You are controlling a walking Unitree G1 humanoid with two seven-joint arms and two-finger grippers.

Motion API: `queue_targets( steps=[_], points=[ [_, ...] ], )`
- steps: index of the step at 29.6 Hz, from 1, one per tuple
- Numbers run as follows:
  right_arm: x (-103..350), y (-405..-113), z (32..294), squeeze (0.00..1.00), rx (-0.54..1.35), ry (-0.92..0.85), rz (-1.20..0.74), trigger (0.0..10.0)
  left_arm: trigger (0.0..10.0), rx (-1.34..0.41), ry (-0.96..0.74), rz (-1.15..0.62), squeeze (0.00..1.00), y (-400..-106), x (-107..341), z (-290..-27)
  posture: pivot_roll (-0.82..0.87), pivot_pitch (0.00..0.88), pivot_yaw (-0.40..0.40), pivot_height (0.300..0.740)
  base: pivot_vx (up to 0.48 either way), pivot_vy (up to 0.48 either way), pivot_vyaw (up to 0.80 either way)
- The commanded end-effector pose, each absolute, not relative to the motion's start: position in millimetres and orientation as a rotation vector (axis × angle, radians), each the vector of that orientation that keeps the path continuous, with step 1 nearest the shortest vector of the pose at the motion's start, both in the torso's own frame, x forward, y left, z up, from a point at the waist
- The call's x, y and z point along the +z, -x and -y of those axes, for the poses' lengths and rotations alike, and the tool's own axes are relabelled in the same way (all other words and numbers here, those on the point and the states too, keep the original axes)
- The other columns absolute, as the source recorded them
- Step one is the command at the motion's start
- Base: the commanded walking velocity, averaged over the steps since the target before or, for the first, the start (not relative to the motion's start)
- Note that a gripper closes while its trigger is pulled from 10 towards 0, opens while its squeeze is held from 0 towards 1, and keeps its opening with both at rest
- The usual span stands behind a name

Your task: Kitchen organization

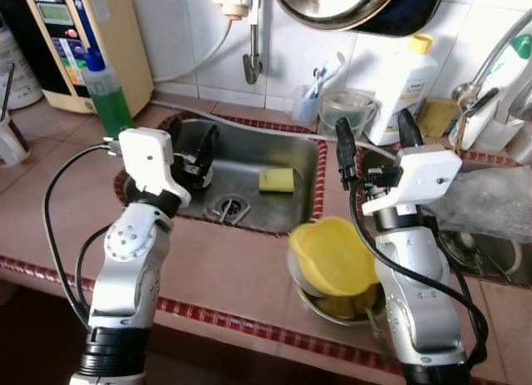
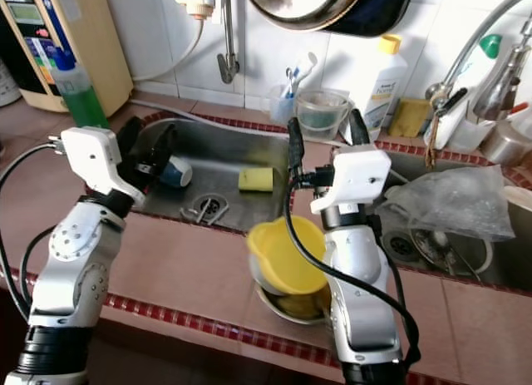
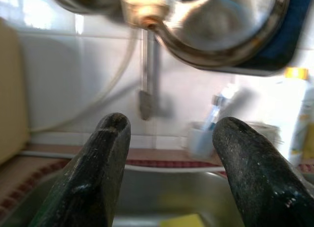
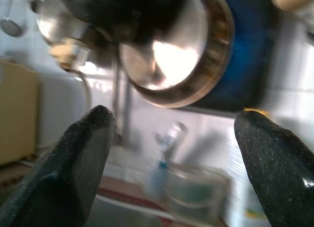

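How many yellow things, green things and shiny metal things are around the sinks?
Yellow: 4, the two sponges, the bowl, the bottle cap
Green: 2, the soap bottle, the cap on a white bottle
Shiny metal: at least 4, the sink, the pan, the tap, the metal bowl
Total: at least 10

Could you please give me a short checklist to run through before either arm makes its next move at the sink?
1. Left pincer open and holding nothing: ok, the left wrist view shows a clear gap between its fingers.
2. Right pincer open and holding nothing: ok, its fingers stand wide apart.
3. Yellow sponge reachable: ok, it lies uncovered on the floor of the sink basin.
4. Yellow bowl stable: not ok, it sits tilted in a metal bowl close beside the right arm.
5. Overhead clearance: cannot tell, the hanging pan is above the pincers, gap unclear.
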State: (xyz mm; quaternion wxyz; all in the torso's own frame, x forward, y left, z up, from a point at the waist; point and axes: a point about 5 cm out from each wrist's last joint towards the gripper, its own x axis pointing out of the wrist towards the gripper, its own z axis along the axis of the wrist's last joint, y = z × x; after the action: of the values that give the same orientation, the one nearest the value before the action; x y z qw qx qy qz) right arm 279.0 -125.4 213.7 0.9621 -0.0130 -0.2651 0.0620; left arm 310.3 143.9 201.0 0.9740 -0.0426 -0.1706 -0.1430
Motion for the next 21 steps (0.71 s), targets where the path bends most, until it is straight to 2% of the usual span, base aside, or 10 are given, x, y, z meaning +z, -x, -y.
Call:
queue_targets(
  steps=[1,9,21],
  points=[
    [217.1,-278.4,130.9,0.0,0.113,0.032,0.546,10.0,10.0,-0.311,0.084,0.356,0.0,-309.8,205.5,-136.4,-0.1,0.057,0.009,0.74,0.0,-0.424,0.0],
    [213.8,-277.3,131.9,0.0,0.123,0.034,0.53,10.0,10.0,-0.324,0.101,0.355,0.0,-308.9,205.1,-137.3,-0.1,0.058,0.009,0.74,0.0,-0.05,0.0],
    [185.3,-261.0,150.1,0.0,0.182,0.05,0.391,10.0,10.0,-0.39,0.049,0.299,0.0,-294.9,188.0,-143.4,-0.11,0.083,0.006,0.74,0.0,0.0,0.0]
  ],
)
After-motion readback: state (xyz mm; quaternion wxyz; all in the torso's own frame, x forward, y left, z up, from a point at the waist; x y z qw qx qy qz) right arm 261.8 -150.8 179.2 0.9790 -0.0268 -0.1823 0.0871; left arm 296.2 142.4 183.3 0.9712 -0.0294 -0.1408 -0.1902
